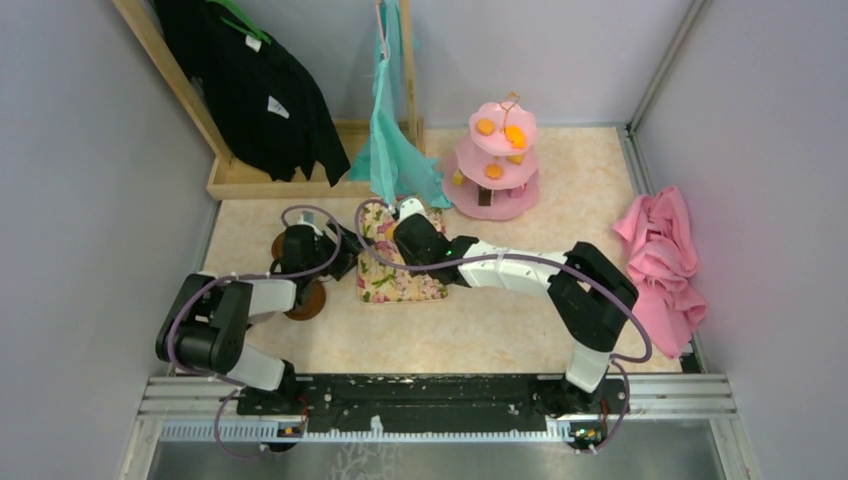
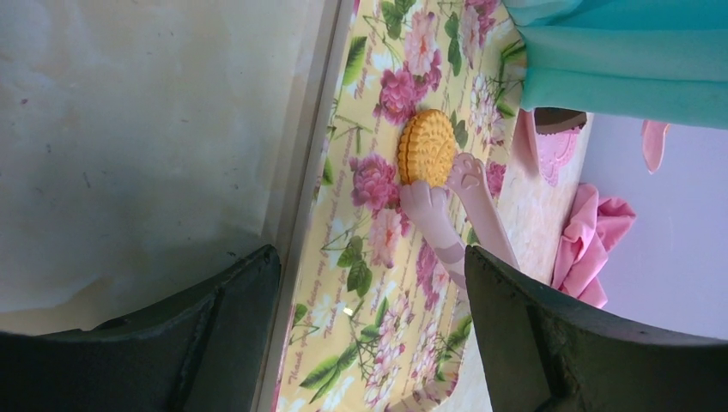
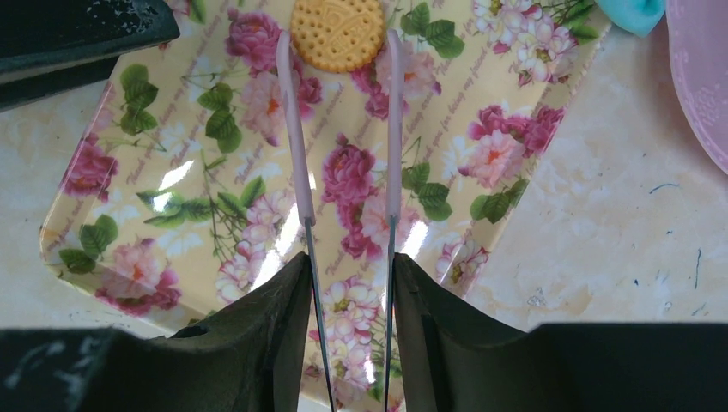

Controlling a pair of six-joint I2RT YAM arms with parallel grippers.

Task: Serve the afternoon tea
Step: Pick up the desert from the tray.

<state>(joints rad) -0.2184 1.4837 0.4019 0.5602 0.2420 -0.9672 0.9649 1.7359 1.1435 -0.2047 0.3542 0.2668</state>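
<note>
A round yellow biscuit (image 3: 336,33) lies on a floral tray (image 3: 481,146). My right gripper (image 3: 350,257) is partly open on pink tongs (image 3: 296,129), and their two tips rest against the biscuit's near sides. The biscuit (image 2: 427,148) and tong tips (image 2: 468,172) also show in the left wrist view. My left gripper (image 2: 371,253) is open, its jaws standing either side of the tray's rim (image 2: 296,223). The pink three-tier stand (image 1: 497,165) with gold loop holds orange snacks at the back. Two brown saucers (image 1: 308,302) lie partly under my left arm. The mugs are out of view.
A wooden rack (image 1: 240,180) with a black garment (image 1: 255,90) stands back left. A teal cloth (image 1: 395,150) hangs over the tray's far end. A crumpled pink cloth (image 1: 665,260) lies at the right wall. Grey walls close in on three sides.
</note>
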